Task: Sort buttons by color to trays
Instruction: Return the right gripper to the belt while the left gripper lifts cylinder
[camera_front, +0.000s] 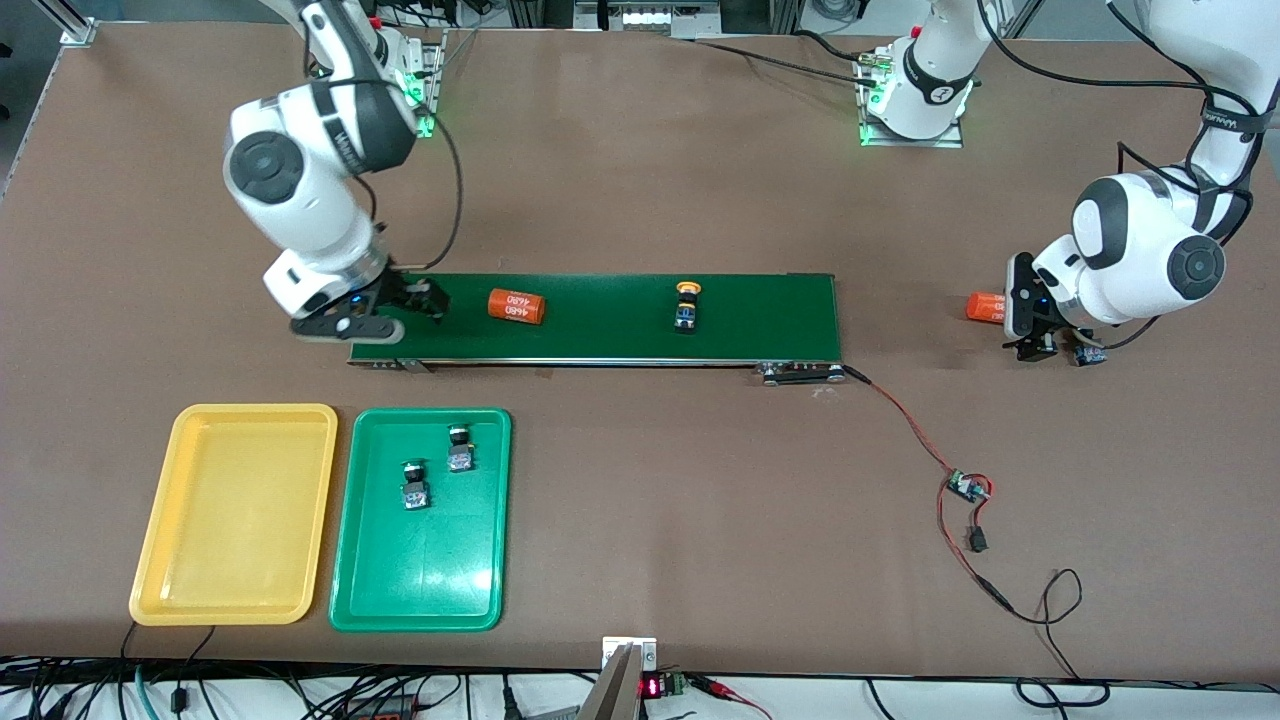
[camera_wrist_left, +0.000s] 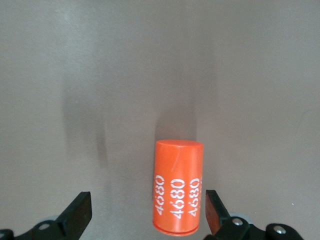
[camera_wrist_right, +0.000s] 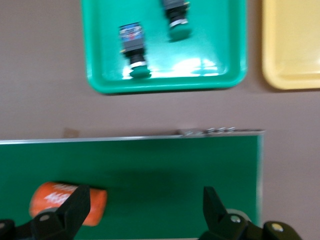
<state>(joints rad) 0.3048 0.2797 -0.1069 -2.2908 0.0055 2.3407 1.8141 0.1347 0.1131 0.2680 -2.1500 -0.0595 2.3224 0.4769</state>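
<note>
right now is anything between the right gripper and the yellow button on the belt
Yes: an orange cylinder lies on the conveyor belt between the open right gripper, at the belt's right-arm end, and the yellow button. The yellow tray holds nothing.

A robotics lab is indicated by two white arms bolted to a brown table (camera_front: 640, 180), a small green conveyor belt (camera_front: 620, 320) wired by red leads to a bare circuit board (camera_front: 966, 486), and cable bundles strung along the table's edge.
</note>
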